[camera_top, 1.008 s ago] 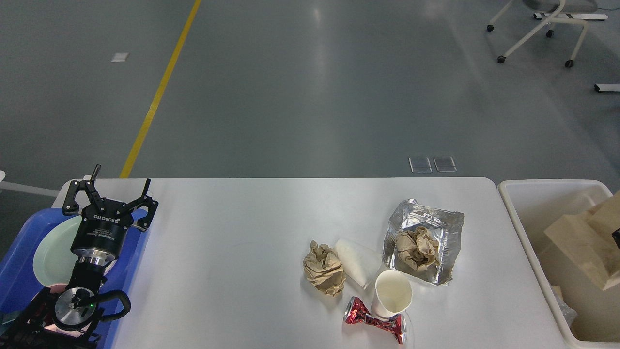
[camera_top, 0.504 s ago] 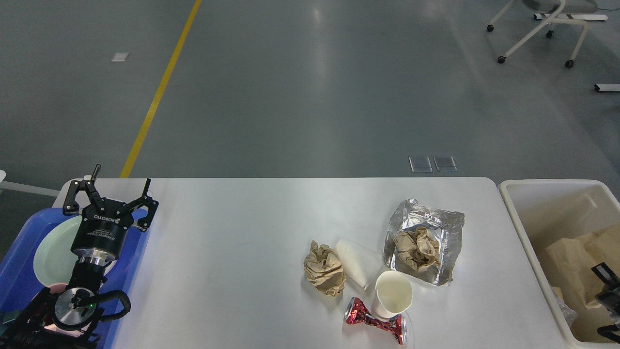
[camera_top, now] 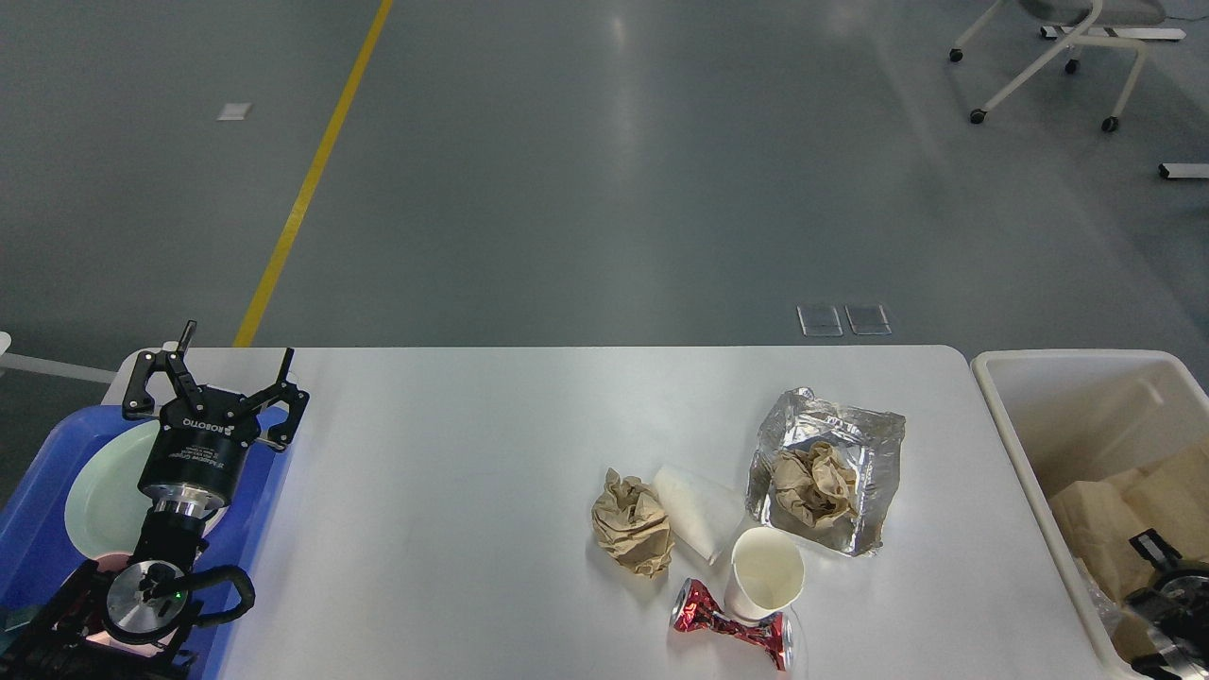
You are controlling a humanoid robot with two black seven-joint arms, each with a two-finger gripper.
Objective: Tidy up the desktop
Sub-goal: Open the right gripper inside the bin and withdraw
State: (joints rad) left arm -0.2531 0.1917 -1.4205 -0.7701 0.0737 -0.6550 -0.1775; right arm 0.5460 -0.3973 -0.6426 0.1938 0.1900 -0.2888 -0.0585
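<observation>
Broadly, the large smooth white rectangular desktop [camera_top: 453, 472] fills the lower half of the head view. At about four o'clock on it sits a cluster of litter: a crumpled brown paper ball [camera_top: 631, 522], a flattened white paper cone [camera_top: 692, 511] touching it, an upright white paper cup [camera_top: 764, 572], a crushed red metal can [camera_top: 732, 625] just at the cup's base, and a creased silver foil wrapper [camera_top: 831, 472] bearing a second brown paper wad [camera_top: 812, 483]. At eight o'clock the left gripper [camera_top: 233, 360] hangs over a blue plastic tray [camera_top: 38, 529] holding a pale green plate [camera_top: 99, 491], its fingers spread apart and empty. At four o'clock, inside the cream plastic bin [camera_top: 1015, 444], the right gripper [camera_top: 1157, 567] is dark and partly cut off; its state cannot be told.
</observation>
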